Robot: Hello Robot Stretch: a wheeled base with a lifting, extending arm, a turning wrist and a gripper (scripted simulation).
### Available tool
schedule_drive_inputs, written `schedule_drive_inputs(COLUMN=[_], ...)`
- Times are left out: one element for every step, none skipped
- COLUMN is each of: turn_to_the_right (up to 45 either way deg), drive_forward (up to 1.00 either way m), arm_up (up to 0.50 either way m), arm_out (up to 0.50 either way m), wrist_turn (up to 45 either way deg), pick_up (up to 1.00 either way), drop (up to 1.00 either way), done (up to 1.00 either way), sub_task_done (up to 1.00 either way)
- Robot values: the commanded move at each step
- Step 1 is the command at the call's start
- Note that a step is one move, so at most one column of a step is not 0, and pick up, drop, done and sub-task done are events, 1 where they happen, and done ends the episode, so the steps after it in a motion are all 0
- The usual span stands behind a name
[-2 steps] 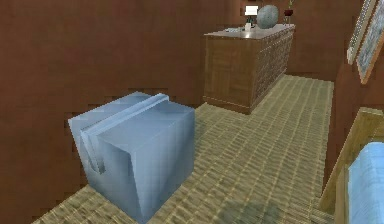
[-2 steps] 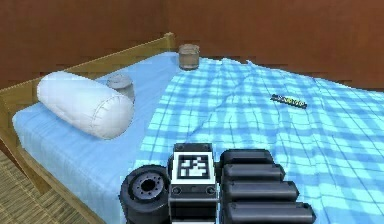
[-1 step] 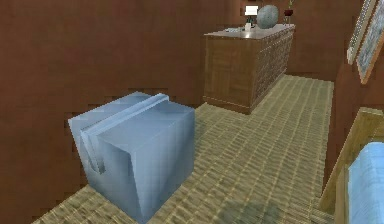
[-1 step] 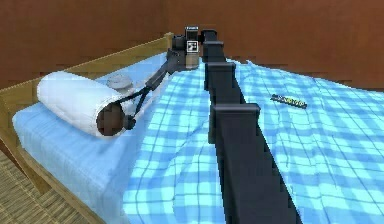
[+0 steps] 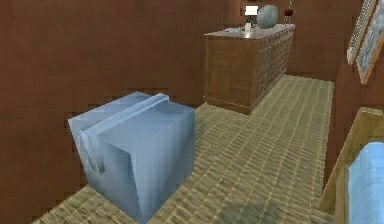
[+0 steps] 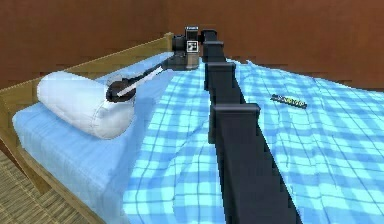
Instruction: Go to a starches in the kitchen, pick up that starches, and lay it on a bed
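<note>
Arm side view. The arm (image 6: pixel 240 140), a dark square bar, rises from the bottom edge across the bed (image 6: pixel 330 150). The bed has a blue-and-white checked cover and sits inside a pale wooden frame (image 6: pixel 60 85). One white marker square stands at the arm's far end, near the brown wall behind the bed.

The claw (image 6: pixel 114 93) reaches from there toward the view's left. Its thin fingers (image 6: pixel 145 75) slant down to the end of a white pillow (image 6: pixel 80 105) lying on the left part of the bed.

Claw state, released or clenched: cannot tell. A dark rounded blob (image 6: pixel 121 89) sits at the finger ends, against the pillow's edge and the cover. Cannot tell whether it is part of the claw or a separate thing. With pillow and cover right behind, cannot tell whether the claw holds anything, or whether it touches the pillow.

Where the starches is: cannot tell, since the blob is too small to name.

A small dark narrow thing (image 6: pixel 290 100) with light speckles lies flat on the cover, right of the arm and well apart from the claw.

Forward view. A blue-grey box (image 5: pixel 135 150) stands on woven tan carpet (image 5: pixel 260 150) at the left, beside a brown wall. Farther along that wall is a wooden dresser (image 5: pixel 245 65) with a grey rounded thing (image 5: pixel 267 15) and a small white thing (image 5: pixel 250 10) on top. Framed pictures (image 5: pixel 367 40) hang on the wall at the right. A corner of the bed, with its frame, shows at lower right.
</note>
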Motion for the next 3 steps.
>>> schedule_drive_inputs(turn_to_the_right=[0.0, 0.0, 0.0], drive_forward=[0.0, 0.0, 0.0], arm_up=[0.0, 0.0, 0.0], arm_out=[0.0, 0.0, 0.0], wrist_turn=[45.0, 45.0, 45.0], pick_up=[0.0, 0.0, 0.0], drop=[0.0, 0.0, 0.0], done=[0.0, 0.0, 0.0], sub_task_done=[0.0, 0.0, 0.0])
